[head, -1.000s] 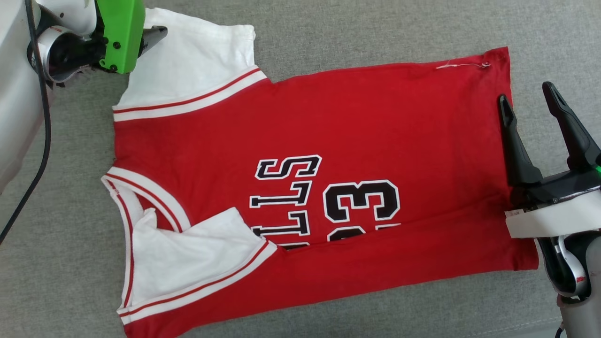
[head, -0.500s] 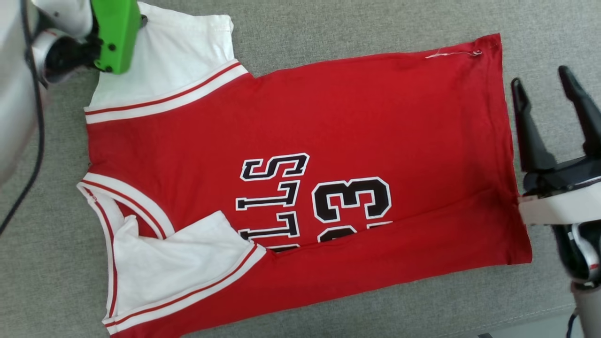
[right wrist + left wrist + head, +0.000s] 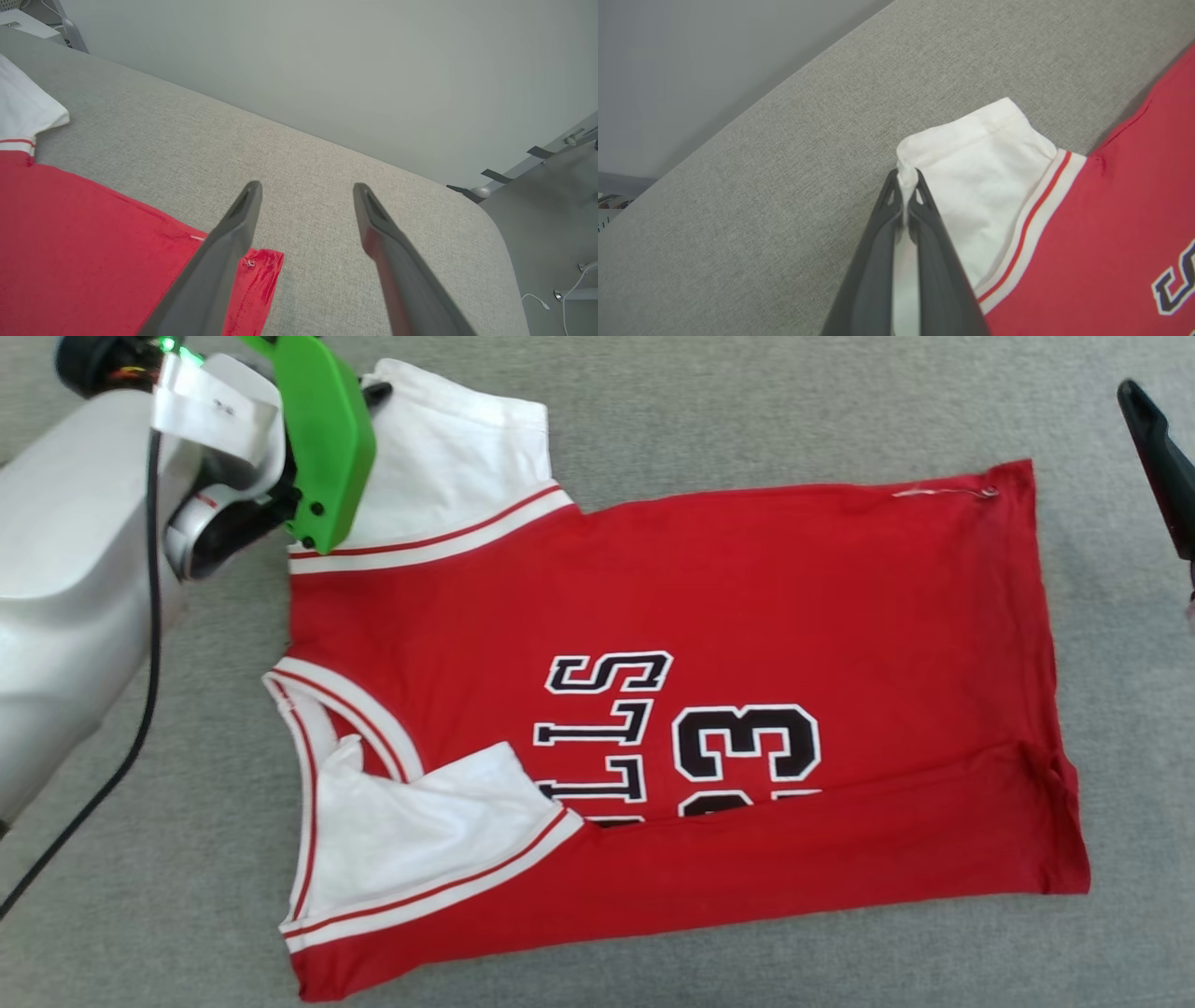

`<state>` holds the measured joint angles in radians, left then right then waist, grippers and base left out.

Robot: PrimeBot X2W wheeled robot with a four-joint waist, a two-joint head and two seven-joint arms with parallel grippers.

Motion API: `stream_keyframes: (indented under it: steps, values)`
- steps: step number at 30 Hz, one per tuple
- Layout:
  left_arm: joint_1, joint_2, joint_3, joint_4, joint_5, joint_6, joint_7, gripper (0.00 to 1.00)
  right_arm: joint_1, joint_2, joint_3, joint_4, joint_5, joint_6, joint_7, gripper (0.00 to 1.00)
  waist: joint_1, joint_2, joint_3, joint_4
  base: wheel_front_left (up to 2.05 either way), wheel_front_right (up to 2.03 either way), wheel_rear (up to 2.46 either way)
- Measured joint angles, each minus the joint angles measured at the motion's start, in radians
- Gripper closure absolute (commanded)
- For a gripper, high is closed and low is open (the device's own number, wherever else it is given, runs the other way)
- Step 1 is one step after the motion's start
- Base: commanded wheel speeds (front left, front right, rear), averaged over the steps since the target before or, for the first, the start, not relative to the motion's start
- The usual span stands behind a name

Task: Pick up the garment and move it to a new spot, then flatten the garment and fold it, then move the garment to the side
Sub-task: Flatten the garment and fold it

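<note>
While the garment (image 3: 747,597) lay on grey upholstery (image 3: 747,401), left gripper (image 3: 906,179) clamped its white sleeve (image 3: 985,154), right gripper (image 3: 306,186) jaws wide, empty.

Garment (image 3: 766,588): red body, white sleeves, red-white striped trim.
Lettering (image 3: 597,735): black with white outline.
My left gripper (image 3: 906,177): dark fingers.
My left wrist cover (image 3: 327,439): bright green.
Surface (image 3: 747,401): grey woven cloth.

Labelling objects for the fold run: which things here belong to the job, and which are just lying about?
Job:
red "23" T-shirt
left gripper, shut on its white sleeve
right gripper, open, off the cloth

Lying about:
grey fabric surface, support only
white cable on the floor
</note>
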<state>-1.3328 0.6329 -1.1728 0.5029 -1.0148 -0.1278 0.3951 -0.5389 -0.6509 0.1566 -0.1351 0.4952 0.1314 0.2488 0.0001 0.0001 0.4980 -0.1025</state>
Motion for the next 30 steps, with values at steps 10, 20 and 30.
stream_keyframes:
  steps: [10, 20, 30]
  values:
    - [0.003, -0.027, -0.018, -0.080, 0.048, 0.000, -0.078, 1.00, -0.170, -0.160, 0.230, 0.215, 0.248, 0.000, 0.513, 0.00, 0.0000, 0.0000, -0.021, 0.092, 0.00, 0.00, 0.00]
    - [-0.012, -0.045, -0.017, -0.109, 0.064, 0.000, -0.109, 1.00, -0.239, -0.097, 0.367, 0.418, 0.221, 0.000, 0.537, 0.00, -0.0001, 0.0000, 0.032, 0.134, 0.00, 0.00, 0.00]
    - [-0.010, -0.032, -0.017, -0.096, 0.064, 0.000, -0.142, 1.00, -0.265, -0.089, 0.427, 0.504, 0.270, 0.000, 0.404, 1.00, -0.0001, -0.0001, 0.028, 0.137, 0.00, 0.00, 0.00]
